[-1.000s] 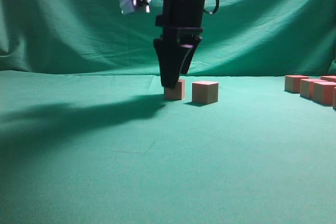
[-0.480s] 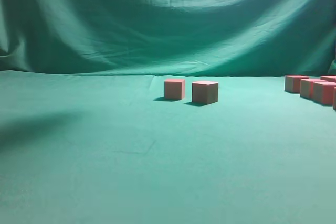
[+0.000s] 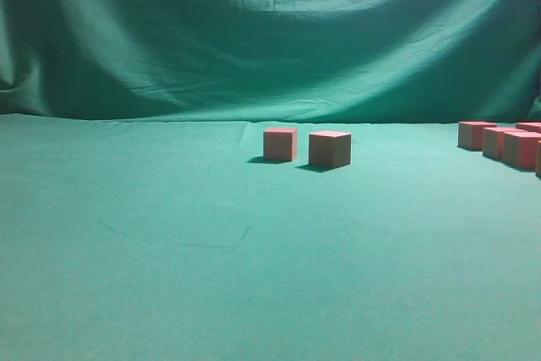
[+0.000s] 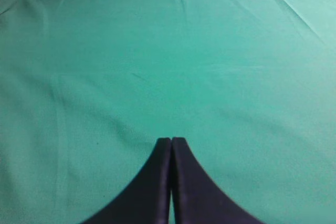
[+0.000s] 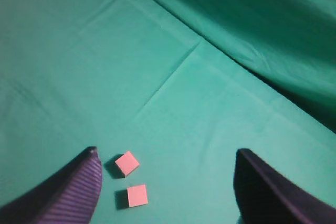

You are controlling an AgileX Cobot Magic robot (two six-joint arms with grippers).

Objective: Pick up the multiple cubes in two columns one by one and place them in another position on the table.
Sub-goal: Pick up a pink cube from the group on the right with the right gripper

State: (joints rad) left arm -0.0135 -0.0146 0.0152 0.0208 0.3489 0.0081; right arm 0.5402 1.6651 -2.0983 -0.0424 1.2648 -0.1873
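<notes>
- Table (image 3: pixel 169 276): green cloth, faint creases, draped green backdrop (image 3: pixel 270 31) behind it.
- Two cubes sit mid-table, just beside each other with a small gap, not touching: left cube (image 3: pixel 280 144) slightly farther back, right cube (image 3: pixel 330 149) slightly nearer the camera. Both flat on the cloth, each with a small shadow to its left.
- More cubes bunched at the far right edge of the exterior view: one at the back (image 3: pixel 476 134), others in front (image 3: pixel 521 149), partly cut off by the frame. Can't count them exactly. Well apart from the middle pair.
- No arm visible in the exterior view.
- Left gripper (image 4: pixel 171 141): fingers pressed together tip to tip, nothing between them. Above bare cloth, no cube in its view.
- Right gripper (image 5: pixel 165 156): jaws spread wide, holding nothing. High over the table, looking down.
- Right wrist view shows the same pair far below, between the finger tips but closer to the left finger (image 5: pixel 73 192): one cube (image 5: pixel 127 163) turned diamond-wise, the other (image 5: pixel 137 195) just beside it, squarer to the frame. Neither is touched by the gripper.
</notes>
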